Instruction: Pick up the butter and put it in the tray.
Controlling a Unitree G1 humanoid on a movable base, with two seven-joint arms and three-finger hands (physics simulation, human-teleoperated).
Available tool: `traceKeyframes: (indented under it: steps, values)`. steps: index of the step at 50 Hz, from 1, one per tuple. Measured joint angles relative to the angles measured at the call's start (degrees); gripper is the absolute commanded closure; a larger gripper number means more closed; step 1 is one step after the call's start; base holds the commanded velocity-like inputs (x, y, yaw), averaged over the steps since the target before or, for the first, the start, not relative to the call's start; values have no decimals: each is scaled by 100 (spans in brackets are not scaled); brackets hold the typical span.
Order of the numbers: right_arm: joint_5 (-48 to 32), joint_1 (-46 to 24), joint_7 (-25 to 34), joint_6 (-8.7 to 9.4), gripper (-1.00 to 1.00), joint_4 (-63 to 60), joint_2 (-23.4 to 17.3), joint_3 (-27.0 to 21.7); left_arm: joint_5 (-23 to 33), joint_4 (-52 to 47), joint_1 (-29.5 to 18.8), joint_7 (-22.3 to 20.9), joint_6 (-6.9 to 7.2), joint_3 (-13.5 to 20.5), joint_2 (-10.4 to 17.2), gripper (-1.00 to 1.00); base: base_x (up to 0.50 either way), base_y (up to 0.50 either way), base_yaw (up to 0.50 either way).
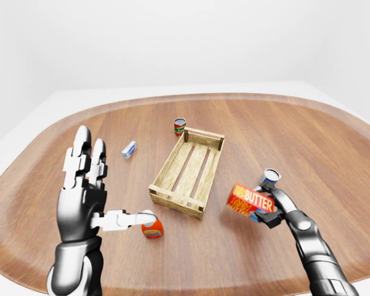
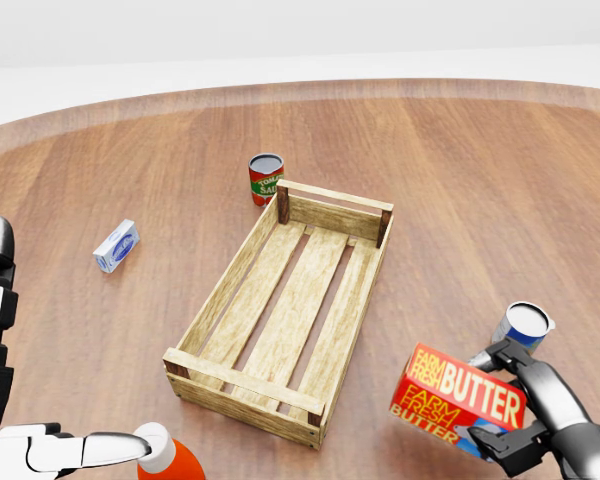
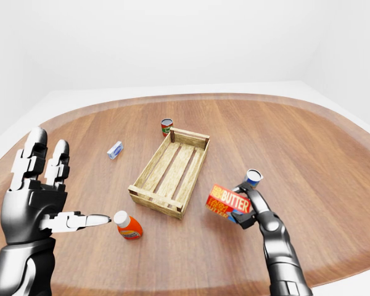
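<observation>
So the butter (image 2: 460,396) is off the table, pinched in the right hand (image 2: 540,415) with the fingers wrapped round the box's right end, label facing the camera, hanging just right of the tray (image 2: 229,281) near its bottom corner. My guess is it's held tilted like that to swing it over the low rim and drop it on the slats. A small tin (image 2: 525,325) sits right behind the hand, easy to bump. The left hand (image 1: 81,203) is wide open, fingers up, holding nothing, one finger almost touching an orange bottle (image 1: 152,227). A red can (image 2: 265,179) and small blue packet (image 2: 115,246) sit well clear.
</observation>
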Motion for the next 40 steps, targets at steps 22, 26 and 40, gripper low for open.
traceKeyframes:
  steps: [22, 26, 40]
  values:
    - [19, -436, -81, 0, 100, -1731, 142, -155, 14, 75, -46, 21, 0, -3, 10, -100, 0, 0, 0]
    - [29, -770, -165, 0, 100, -1649, 232, -13, 10, 87, -56, 26, 0, 2, 14, -100, 0, 0, 0]
    - [89, -1999, -581, 0, 100, -625, 558, 434, -20, 76, -78, 24, 0, 33, 22, -100, 0, 0, 0]
